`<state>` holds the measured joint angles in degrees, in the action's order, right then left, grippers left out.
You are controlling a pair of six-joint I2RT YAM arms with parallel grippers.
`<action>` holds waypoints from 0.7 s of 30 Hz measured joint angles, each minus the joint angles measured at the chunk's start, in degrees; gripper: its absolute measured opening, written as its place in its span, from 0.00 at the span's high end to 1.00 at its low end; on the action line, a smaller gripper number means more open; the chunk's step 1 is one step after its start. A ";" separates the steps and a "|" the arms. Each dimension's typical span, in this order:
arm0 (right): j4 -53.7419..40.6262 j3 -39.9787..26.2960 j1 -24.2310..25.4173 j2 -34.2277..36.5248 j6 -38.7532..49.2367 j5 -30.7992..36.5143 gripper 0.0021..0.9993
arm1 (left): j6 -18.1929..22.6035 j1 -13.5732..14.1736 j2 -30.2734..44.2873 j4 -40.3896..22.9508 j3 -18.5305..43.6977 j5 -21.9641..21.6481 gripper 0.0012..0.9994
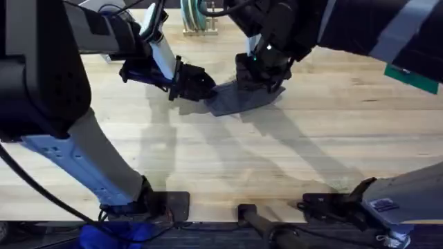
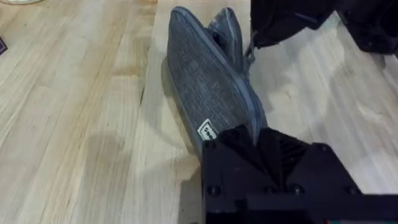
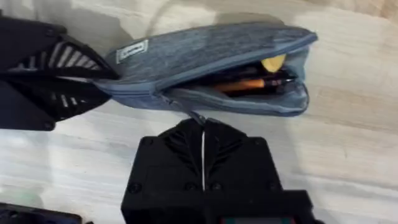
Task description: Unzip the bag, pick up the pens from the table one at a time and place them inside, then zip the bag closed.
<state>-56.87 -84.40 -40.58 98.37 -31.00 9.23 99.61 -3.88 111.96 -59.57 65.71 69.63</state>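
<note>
The blue-grey bag (image 1: 239, 100) lies on the table (image 1: 277, 159), beyond its middle. My left gripper (image 1: 199, 86) is shut on the bag's left end (image 2: 249, 118). Over the bag's far side, my right gripper (image 1: 259, 79) is shut on the zipper pull (image 3: 186, 111), fingers pressed together (image 3: 202, 127). In the right wrist view the bag (image 3: 205, 53) gapes at one end, and orange and dark pens (image 3: 249, 84) lie inside next to a yellow tip. The left wrist view shows the bag (image 2: 205, 93) on edge, with the right gripper (image 2: 280, 28) at its zipper.
A wooden stand with teal and white discs (image 1: 197, 17) sits at the table's far edge behind the bag. Bare plank surface (image 1: 228, 173) stretches between the bag and the arm bases.
</note>
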 joint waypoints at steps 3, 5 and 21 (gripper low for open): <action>-0.84 0.00 0.85 0.00 0.20 0.00 0.97 | 0.00 0.00 0.00 0.00 0.00 0.00 0.96; -1.06 0.00 1.46 -0.02 0.23 0.00 0.97 | 0.00 0.00 0.00 0.02 0.00 0.00 0.96; -0.81 0.00 7.63 0.00 3.94 -6.52 0.97 | 0.00 0.00 0.00 0.03 0.00 0.00 0.96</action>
<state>-57.68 -84.40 -32.95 98.37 -27.06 2.71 99.61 -3.88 111.96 -59.54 65.71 69.63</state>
